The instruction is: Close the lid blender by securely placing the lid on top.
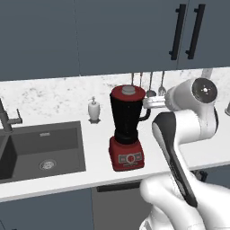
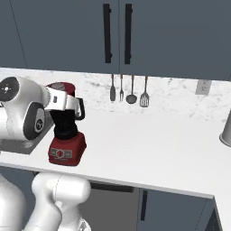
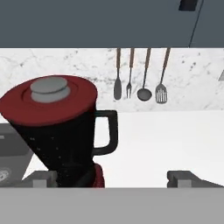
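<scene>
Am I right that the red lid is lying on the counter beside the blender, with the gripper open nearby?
Not quite. The lid sits on top of the blender jar, as the hand view shows. The gripper is indeed open nearby.

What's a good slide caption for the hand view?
Red lid seated on the black blender, jaws open and apart from it, utensils hanging on the marble wall behind.

Blender [image 2: 66, 135] on white counter [image 2: 153, 149], red lid [image 2: 63, 85] on jar, arm's wrist partly covering it. Four utensils [image 2: 128, 90] hang on marble backsplash.
</scene>
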You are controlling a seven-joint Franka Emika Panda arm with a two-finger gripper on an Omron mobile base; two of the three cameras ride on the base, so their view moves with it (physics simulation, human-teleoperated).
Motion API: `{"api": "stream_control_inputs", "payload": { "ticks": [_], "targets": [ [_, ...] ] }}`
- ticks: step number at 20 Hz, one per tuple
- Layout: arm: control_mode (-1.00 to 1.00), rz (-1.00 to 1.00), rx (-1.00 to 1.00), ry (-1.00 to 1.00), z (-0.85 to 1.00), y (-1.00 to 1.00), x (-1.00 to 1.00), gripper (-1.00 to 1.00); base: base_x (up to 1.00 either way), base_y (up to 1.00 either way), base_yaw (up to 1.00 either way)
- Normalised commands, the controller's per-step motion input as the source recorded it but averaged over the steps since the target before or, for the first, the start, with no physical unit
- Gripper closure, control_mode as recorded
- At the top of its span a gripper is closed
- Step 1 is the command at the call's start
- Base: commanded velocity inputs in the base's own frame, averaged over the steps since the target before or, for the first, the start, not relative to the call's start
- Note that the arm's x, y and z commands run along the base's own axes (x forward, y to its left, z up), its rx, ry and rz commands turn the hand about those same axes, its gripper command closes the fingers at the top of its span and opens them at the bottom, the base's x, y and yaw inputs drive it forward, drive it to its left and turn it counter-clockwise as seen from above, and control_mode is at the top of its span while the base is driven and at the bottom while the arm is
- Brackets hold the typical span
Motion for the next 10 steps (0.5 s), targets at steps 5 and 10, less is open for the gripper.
{"api": "stream_control_inputs", "payload": {
  "ticks": [5,10],
  "targets": [
    [-1.0,0.0,0.0,0.0,-0.19,-0.91,-0.08,-1.0,0.0,0.0,0.0],
    [-1.0,0.0,0.0,0.0,-0.04,-0.43,0.0,-1.0,0.0,0.0,0.0]
  ]
}}
